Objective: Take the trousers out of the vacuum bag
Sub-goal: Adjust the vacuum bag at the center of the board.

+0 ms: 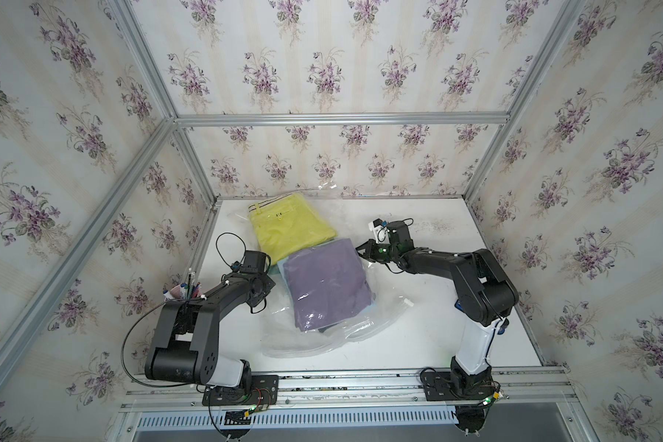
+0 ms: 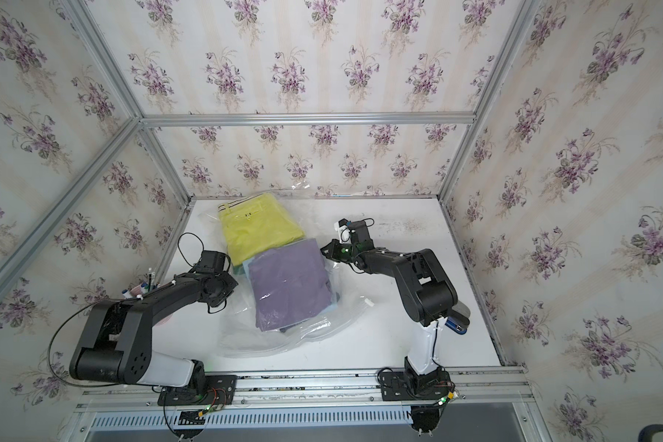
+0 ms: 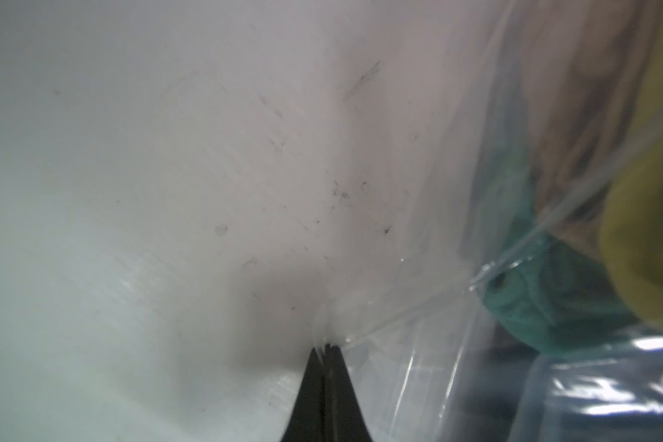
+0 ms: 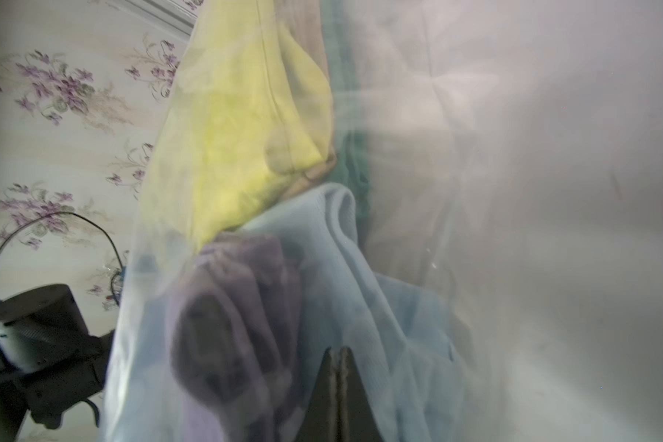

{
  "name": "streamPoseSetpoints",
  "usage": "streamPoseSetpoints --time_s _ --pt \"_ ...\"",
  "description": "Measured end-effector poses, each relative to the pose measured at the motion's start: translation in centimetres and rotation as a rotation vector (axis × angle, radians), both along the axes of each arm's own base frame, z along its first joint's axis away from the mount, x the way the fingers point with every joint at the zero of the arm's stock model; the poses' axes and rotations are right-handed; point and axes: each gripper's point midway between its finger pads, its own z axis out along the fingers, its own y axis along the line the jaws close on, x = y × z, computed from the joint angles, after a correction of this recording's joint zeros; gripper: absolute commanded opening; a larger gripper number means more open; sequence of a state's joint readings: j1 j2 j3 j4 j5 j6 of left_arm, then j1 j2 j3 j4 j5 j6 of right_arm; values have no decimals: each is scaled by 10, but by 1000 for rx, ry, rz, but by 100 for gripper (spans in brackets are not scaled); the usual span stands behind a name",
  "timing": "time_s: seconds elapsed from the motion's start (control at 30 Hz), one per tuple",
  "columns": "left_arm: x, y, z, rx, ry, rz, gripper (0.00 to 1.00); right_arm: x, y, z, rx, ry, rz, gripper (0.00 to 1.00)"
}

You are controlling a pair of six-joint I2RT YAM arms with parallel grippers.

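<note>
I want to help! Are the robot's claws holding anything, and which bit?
The left gripper pinches the vacuum bag by its clear side edge. The right gripper is shut; any hold cannot be told.

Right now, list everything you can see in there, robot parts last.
vacuum bag: one, clear, mid-table, around the trousers.
slider: one, white, bag's right edge.
yellow-green trousers: one, far end of bag.
purple trousers: one, top of near stack.
light blue trousers: one, under purple.
teal trousers: one, lower in stack.
tan trousers: one, sliver beneath yellow-green.
black trousers: one, dark edge under purple's near end.
table: one, white.
pens: several, mixed colours, left of table.
left gripper: black, shut on bag film, left side.
right gripper: black, shut at bag's right side; grip unclear.
</note>
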State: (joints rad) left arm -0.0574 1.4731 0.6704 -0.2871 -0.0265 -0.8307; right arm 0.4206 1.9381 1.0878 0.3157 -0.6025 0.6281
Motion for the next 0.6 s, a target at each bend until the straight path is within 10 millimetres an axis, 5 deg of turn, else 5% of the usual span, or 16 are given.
streamPoseSetpoints --time_s 0.17,0.37,0.43,0.53,0.6 --pt "8 -1 1 -7 -5 2 0 30 23 12 17 -39 9 0" --pt "8 -2 6 -13 -25 10 6 39 29 11 -11 -37 -1 0" --pt "8 -1 18 -6 -48 1 29 35 23 8 -46 -35 -16 0" --pt "17 0 51 10 -140 -16 76 28 5 9 -77 -32 -49 32" --pt "22 1 72 20 -197 -33 97 26 -13 12 -100 -43 -92 54"
